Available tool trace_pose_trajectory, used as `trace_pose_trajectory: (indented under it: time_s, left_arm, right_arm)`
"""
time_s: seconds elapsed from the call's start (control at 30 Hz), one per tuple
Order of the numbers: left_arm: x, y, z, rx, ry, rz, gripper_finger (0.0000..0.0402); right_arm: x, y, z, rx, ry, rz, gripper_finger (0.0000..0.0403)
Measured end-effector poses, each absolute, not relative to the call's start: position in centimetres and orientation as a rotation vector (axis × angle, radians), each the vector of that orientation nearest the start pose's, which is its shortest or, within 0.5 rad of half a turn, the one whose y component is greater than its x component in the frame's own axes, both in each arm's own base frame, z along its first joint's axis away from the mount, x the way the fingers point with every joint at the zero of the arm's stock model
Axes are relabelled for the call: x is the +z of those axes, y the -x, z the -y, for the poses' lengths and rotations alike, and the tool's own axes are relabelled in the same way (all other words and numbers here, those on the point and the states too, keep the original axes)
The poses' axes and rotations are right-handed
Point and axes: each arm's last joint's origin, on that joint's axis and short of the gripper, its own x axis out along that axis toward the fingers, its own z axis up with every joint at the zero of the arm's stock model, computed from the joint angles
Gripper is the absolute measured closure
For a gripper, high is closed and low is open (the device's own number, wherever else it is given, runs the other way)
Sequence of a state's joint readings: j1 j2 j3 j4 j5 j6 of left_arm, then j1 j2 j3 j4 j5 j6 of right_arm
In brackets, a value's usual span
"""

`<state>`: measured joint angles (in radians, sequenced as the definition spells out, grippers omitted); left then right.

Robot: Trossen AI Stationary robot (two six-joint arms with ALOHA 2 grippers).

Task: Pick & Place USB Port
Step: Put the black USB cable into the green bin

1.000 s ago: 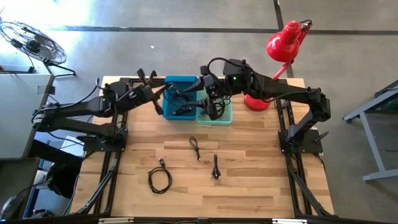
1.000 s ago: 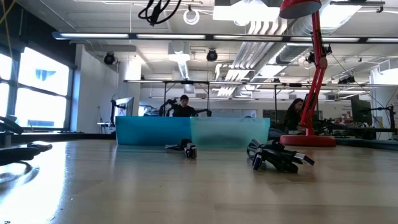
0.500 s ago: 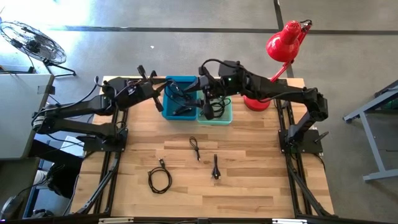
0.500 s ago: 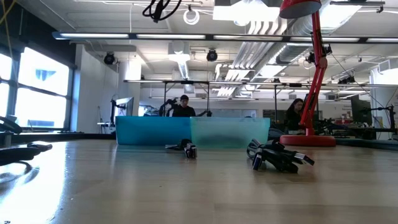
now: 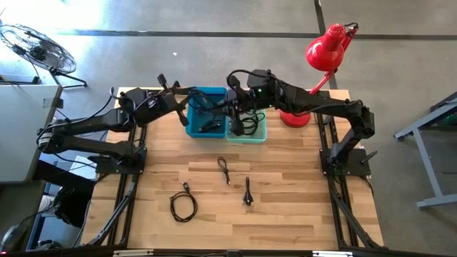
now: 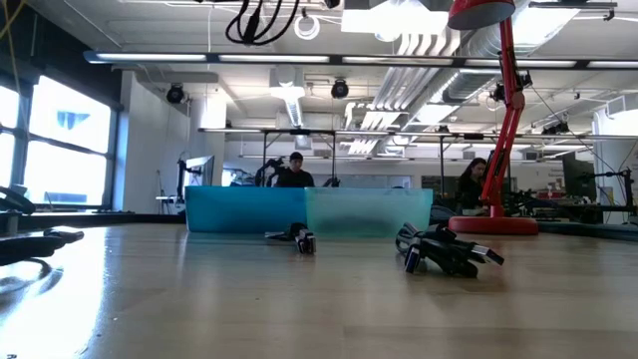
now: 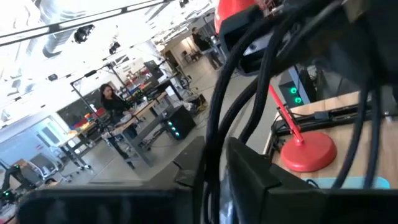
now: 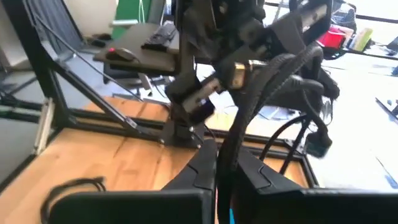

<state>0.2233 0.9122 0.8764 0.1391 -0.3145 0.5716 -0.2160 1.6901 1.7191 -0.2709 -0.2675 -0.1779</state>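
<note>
A black USB cable [image 5: 208, 106] hangs in loops high over the blue bin [image 5: 208, 93], strung between my two grippers; its loops show at the top of the low view [image 6: 261, 18]. My right gripper [image 5: 230, 108] is shut on it, reaching in from the table's right. My left gripper [image 5: 187, 107] is at the cable's other side, with the cable [image 7: 217, 106] running close past its camera. A gold part [image 8: 239, 71] shows on my left arm. The teal bin [image 5: 260, 132] stands beside the blue one. My right gripper pinches a strand of the cable [image 8: 225, 163] between its two fingers, coming roughly level from the table's right. The bundle is lifted clear above the bins, with loops hanging slack below.
Three more black cables lie on the wooden table [image 5: 225, 170] [image 5: 247, 191] [image 5: 183, 205], nearer the front. A red desk lamp [image 5: 325, 50] stands with its base [image 5: 294, 116] right of the teal bin. People sit in the room beyond [image 6: 294, 172].
My right gripper has dipped a little at the cable over the blue bin. The hanging loops have shifted a little toward it and now hang lower in the low view.
</note>
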Motion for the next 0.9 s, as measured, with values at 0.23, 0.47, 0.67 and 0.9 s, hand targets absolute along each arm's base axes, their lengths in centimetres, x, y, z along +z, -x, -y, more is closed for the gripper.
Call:
trace_pose_trajectory:
  time_s: [0.23, 0.47, 0.67, 0.9]
  left_arm:
    - [37.6, -18.5, -5.1, 0.556, -0.556, -0.051, 0.0296]
    - [38.0, -16.5, -4.8, 0.586, -0.581, -0.084, 0.0267]
    - [37.7, -14.2, -4.4, 0.624, -0.645, -0.190, 0.0262]
    - [37.2, -12.6, -4.1, 0.607, -0.654, -0.267, 0.0261]
  right_arm:
    - [40.9, -37.2, 8.5, -0.007, 0.165, -0.290, 0.0397]
    - [41.6, -35.5, 9.3, -0.114, 0.209, -0.346, 0.0399]
    - [41.0, -33.4, 10.9, -0.325, 0.273, -0.547, 0.0399]
    - [37.6, -32.0, 13.5, -0.413, 0.173, -0.862, 0.0399]
